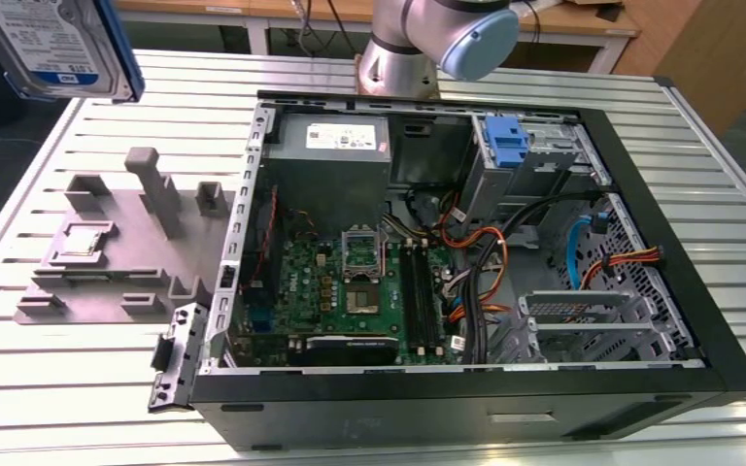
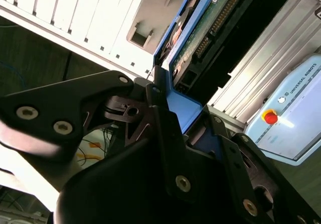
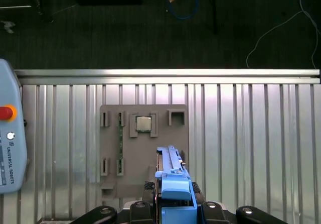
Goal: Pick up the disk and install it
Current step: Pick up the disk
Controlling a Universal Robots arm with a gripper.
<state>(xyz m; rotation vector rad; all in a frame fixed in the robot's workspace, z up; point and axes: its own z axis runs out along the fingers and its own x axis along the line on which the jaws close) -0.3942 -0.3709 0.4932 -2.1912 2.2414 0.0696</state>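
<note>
Status: pincer (image 2: 185,116) closed on disk (image 1: 55,44), black fingers (image 2: 160,118) clamped on either side of its blue rail. Disk is off the counter (image 1: 684,146), up at the exterior view's top left corner, label facing the camera. It is well apart from the open case (image 1: 477,408).

In the first wrist view the disk hangs edge-on over the grey fixture plate (image 3: 145,148), near the chip (image 3: 144,124) seated in it. In the second wrist view its green circuit-board side shows.

Surroundings:
- arm base (image 1: 431,44) stands just behind the case's back wall
- teach pendant (image 3: 7,153) lies on the counter beside the fixture plate
- inside the case a bundle of orange and black cables (image 1: 490,262) runs between the motherboard (image 1: 347,282) and the drive cage side
- blue bracket (image 1: 509,146) sits at the back, on top of the drive cage

Count: one disk, one fixture plate, one chip, one pendant, one case, one blue bracket, one power supply box.
</note>
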